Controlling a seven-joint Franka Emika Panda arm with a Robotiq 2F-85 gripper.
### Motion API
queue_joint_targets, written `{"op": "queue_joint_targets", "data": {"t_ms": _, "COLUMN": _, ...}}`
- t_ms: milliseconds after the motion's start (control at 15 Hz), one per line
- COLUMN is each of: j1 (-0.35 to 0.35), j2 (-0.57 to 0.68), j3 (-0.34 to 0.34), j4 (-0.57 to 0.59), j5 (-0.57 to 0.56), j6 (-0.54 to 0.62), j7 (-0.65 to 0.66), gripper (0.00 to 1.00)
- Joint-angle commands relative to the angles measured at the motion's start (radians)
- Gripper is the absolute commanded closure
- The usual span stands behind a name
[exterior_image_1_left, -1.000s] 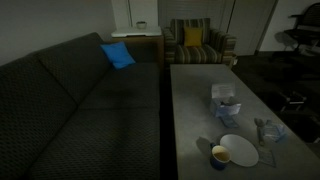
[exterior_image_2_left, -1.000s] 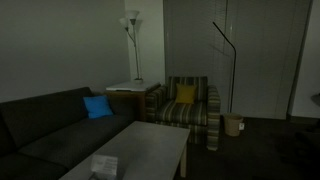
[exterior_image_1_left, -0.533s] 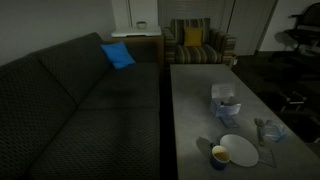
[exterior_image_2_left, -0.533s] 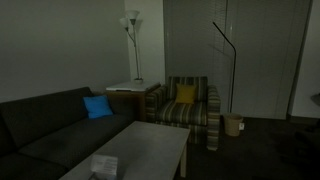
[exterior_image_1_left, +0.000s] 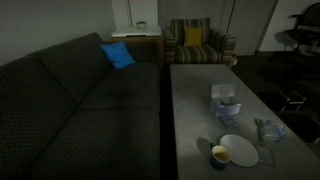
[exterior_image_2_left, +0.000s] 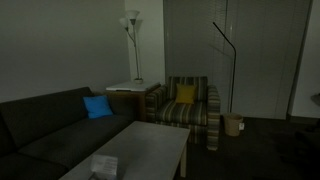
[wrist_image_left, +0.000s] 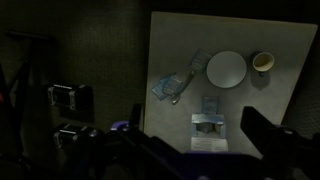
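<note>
Jaws spread wide, holding nothing, hanging high over the bench (wrist_image_left: 168, 40). The white packet (wrist_image_left: 207, 125) lies straight below, between them in the wrist view — long side seemingly crosswise to their gap — plate (wrist_image_left: 227, 69) beyond.

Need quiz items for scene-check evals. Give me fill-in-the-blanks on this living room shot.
1. The pillow on the sofa is ____.
2. On the table, the cup stands beside a white ____.
3. The striped armchair holds a ____ cushion.
4. In the wrist view, the gripper hangs above the table with its jaws ____.

Missing words: blue; plate; yellow; open.
</note>
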Motion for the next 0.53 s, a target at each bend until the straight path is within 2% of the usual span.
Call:
{"op": "queue_joint_targets", "data": {"t_ms": 0, "j1": 0.007, "j2": 0.098, "j3": -0.005, "j4": 0.060, "j5": -0.058, "j6": -0.002, "j7": 0.011, "gripper": 0.00}}
{"op": "queue_joint_targets", "data": {"t_ms": 267, "j1": 0.022, "j2": 0.221, "j3": -0.003, "j4": 0.132, "j5": -0.135, "j6": 0.013, "j7": 0.040, "gripper": 0.00}}
{"op": "queue_joint_targets", "data": {"t_ms": 467, "j1": 0.053, "j2": 0.336, "j3": -0.015, "j4": 0.200, "j5": -0.165, "j6": 0.073, "j7": 0.052, "gripper": 0.00}}
